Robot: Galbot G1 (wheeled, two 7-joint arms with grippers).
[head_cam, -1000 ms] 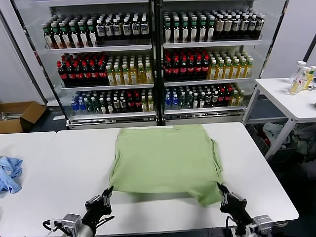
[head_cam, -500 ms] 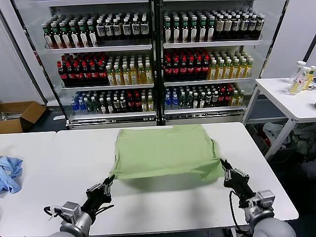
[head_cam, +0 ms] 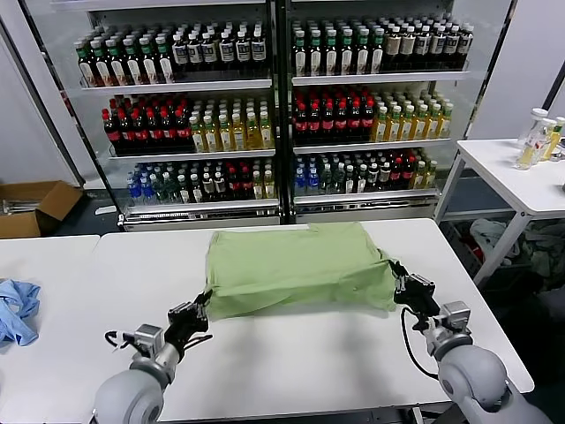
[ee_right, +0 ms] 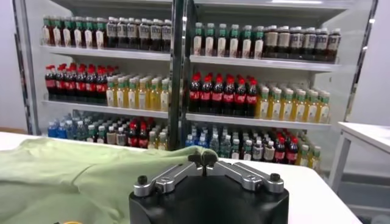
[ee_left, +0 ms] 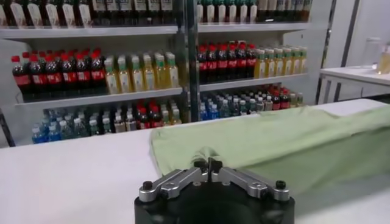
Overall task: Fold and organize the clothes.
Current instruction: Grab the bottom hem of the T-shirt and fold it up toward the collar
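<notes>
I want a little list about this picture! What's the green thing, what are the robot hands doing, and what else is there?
green thing: shirt, partly folded on the white table
left gripper: shut on the shirt's near left corner
right gripper: shut on the shirt's near right corner
blue cloth: crumpled at the table's far left
behind: shelves of drink bottles

Black pincer bodies, silver finger links with black screws; grey rounded wrists, black looping cables.

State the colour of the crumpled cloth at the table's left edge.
Light blue; the cloth shows best in the head view.
</notes>
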